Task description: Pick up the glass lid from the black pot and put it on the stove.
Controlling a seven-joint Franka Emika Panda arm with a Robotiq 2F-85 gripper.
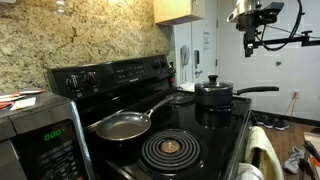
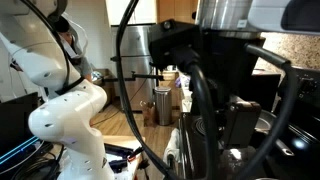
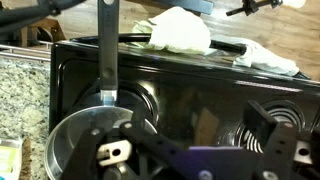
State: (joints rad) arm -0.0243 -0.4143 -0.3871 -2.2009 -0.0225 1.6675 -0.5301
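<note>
The glass lid (image 1: 213, 83) sits on the black pot (image 1: 215, 98) at the back of the stove (image 1: 120, 74), while the gripper (image 1: 250, 45) hangs high above, fingers (image 3: 268, 125) seemingly apart.

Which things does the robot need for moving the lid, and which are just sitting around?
For the job:
glass lid, sitting on the pot
black pot
stove
gripper, open and high up

Just lying about:
grey frying pan
microwave
white cloth
</note>
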